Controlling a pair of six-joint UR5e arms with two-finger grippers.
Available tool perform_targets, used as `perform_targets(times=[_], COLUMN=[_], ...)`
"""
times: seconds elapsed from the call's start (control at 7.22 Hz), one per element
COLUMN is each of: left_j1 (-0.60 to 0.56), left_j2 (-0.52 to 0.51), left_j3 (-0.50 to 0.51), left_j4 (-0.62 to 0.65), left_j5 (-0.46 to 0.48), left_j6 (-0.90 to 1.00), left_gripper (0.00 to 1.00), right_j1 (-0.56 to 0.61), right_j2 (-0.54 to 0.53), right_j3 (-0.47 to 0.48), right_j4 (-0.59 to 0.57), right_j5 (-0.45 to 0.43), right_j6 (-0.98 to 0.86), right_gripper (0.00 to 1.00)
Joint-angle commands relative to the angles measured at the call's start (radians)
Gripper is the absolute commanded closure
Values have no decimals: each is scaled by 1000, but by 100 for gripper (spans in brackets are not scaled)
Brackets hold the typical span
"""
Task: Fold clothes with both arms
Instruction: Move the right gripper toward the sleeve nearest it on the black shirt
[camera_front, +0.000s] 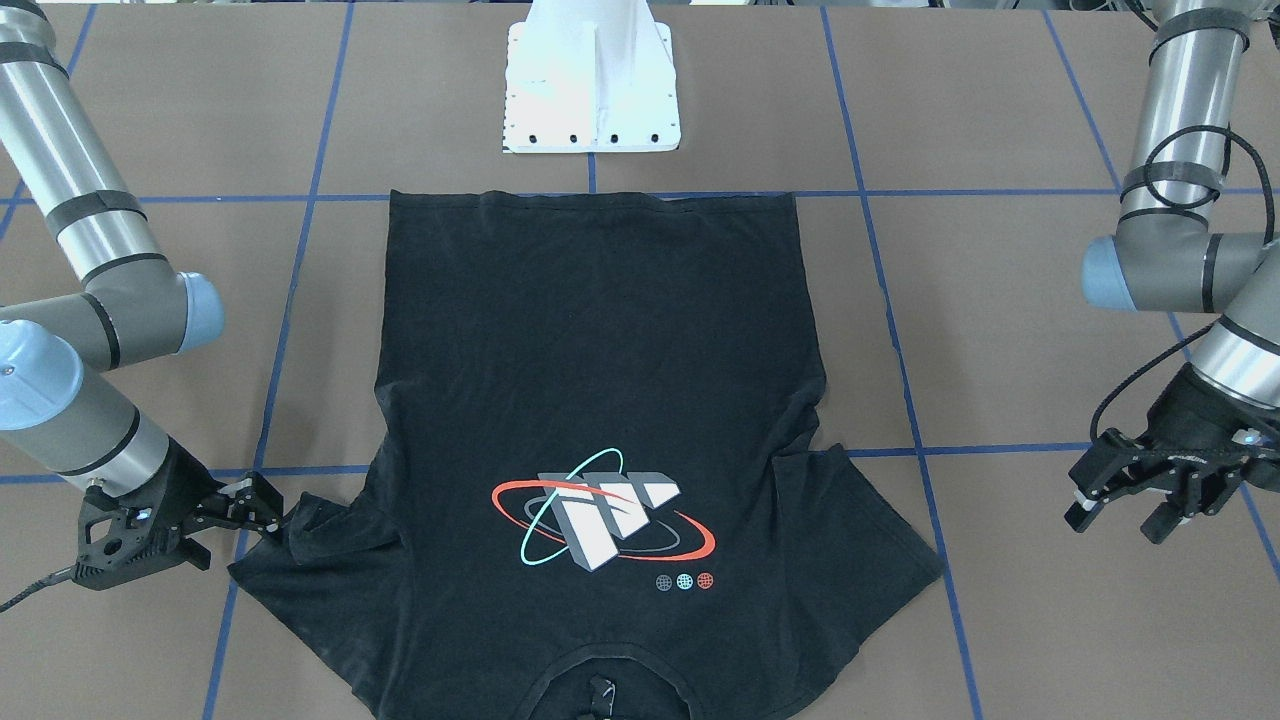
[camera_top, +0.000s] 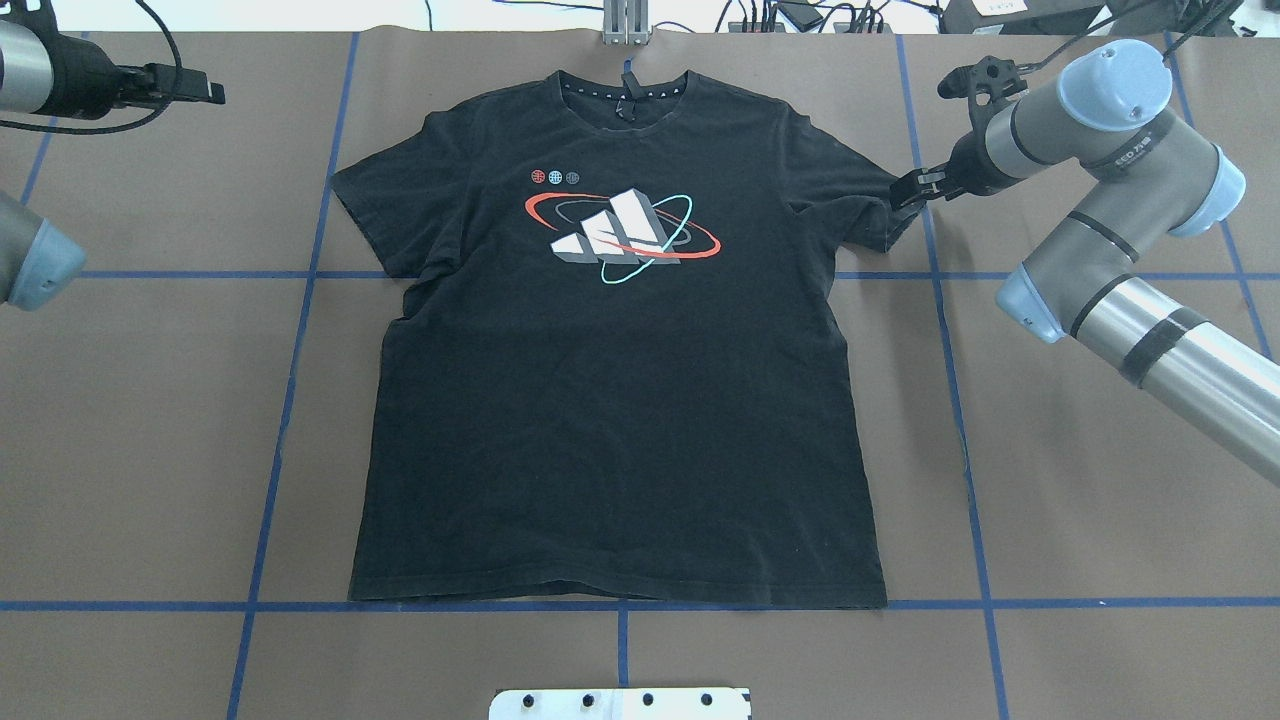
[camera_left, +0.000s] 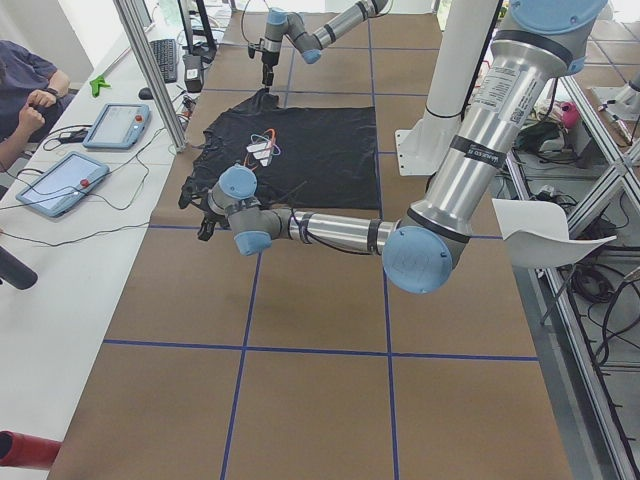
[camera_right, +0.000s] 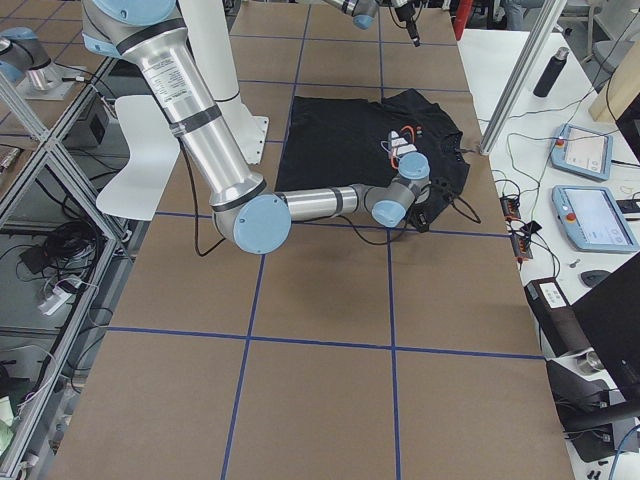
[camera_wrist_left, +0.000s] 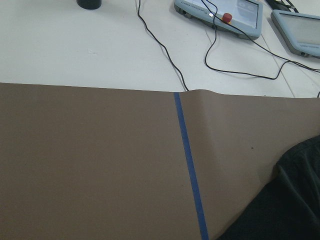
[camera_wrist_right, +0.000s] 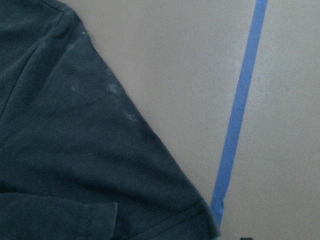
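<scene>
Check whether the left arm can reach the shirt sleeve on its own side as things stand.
Likely yes: the left gripper hangs beside that sleeve of the T-shirt, only bare table between them.

A robotics lab: a table (camera_left: 320, 400) papered brown and gridded in blue tape (camera_top: 297, 350), teach pendants (camera_left: 113, 125) on a white bench (camera_wrist_left: 75, 55) along its edge, aluminium posts (camera_left: 153, 70).

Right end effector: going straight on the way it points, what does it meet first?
The T-shirt's sleeve: the right end effector points at its bunched edge, fingertips at or almost on the cloth. Contact is unclear.
</scene>
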Motion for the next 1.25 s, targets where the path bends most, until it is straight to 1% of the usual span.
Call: perform_targets(times=[0.0, 0.14, 0.28, 0.42, 0.69, 0.83, 1.11], left_j1=[0, 0, 0, 0, 0, -1, 0], left_j2=[0, 0, 0, -2, -2, -2, -8], left_j3=[-1, -3, -3, -3, -3, -3, -3], left_j4=[0, 0, 0, 0, 0, 0, 0], left_j5=[0, 0, 0, 0, 0, 0, 0], left_j6=[-2, 0, 4, 4, 6, 6, 0], left_gripper=[1, 1, 1, 1, 1, 1, 1], right_j1=[0, 0, 0, 0, 0, 0, 0], right_j2=[25, 27, 27, 28, 35, 35, 35], right_j3=[-46, -58, -60, -60, -60, -61, -61], right_j4=[0, 0, 0, 0, -2, -2, 0], right_j5=[-8, -6, -6, -6, -6, -6, -5], right_j6=[-43, -48, -46, -46, -43, -43, -43], right_gripper=[18, 19, 23, 30, 59, 69, 100])
